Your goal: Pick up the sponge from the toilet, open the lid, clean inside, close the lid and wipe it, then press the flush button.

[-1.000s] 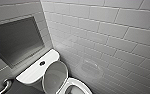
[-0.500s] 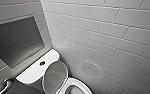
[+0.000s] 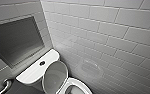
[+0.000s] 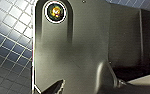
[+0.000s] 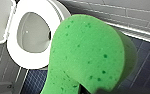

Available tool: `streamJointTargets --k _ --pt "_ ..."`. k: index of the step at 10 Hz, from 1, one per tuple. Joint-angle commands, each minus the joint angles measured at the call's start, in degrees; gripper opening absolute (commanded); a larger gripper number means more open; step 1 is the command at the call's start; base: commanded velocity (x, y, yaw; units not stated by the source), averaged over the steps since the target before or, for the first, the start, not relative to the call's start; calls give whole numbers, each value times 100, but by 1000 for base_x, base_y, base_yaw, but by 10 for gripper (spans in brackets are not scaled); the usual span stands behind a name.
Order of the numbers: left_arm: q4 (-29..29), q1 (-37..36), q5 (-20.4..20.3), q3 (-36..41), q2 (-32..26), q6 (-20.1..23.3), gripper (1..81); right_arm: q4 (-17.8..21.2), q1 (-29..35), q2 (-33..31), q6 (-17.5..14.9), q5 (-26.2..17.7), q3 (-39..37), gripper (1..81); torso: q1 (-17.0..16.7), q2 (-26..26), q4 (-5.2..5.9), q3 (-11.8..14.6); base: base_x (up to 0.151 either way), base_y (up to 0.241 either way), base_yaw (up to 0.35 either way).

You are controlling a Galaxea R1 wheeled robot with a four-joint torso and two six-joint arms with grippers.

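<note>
Your right gripper (image 5: 89,90) is clenched on the green sponge (image 5: 91,55), holding it in the air over the blue tiled floor (image 5: 148,75), near the open toilet bowl (image 5: 33,32). The lid (image 3: 54,76) stands raised against the tank top (image 3: 31,72), with the flush button (image 3: 42,63) just beyond it. You cannot tell whether your left gripper (image 4: 82,83) is clenched or released.
</note>
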Motion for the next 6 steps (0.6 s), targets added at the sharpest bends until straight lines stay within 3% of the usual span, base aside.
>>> streamJointTargets --k 1,2,3,4,5,6 --pt "16 -52 384 9 -42 12 811 152 660 119 21 -772 -203 10 0 0 0 0 0 0 0" --pt "16 -52 384 9 -42 12 811 152 660 173 21 -781 -337 10 0 0 0 -2 0 0 0" --pt "25 -60 384 9 -42 12 811 134 669 182 21 -781 -389 10 0 0 132 -2 0 0 0" --pt "25 -61 384 9 -42 12 811 143 678 191 21 -772 -398 10 0 0 562 -2 0 0 0" --pt "25 -61 384 9 -42 12 811 143 687 226 21 -772 -425 10 0 0 617 -2 0 0 0" --pt "25 -52 384 9 -25 12 811 143 721 243 21 -772 -442 10 0 0 757 -2 0 0 0"
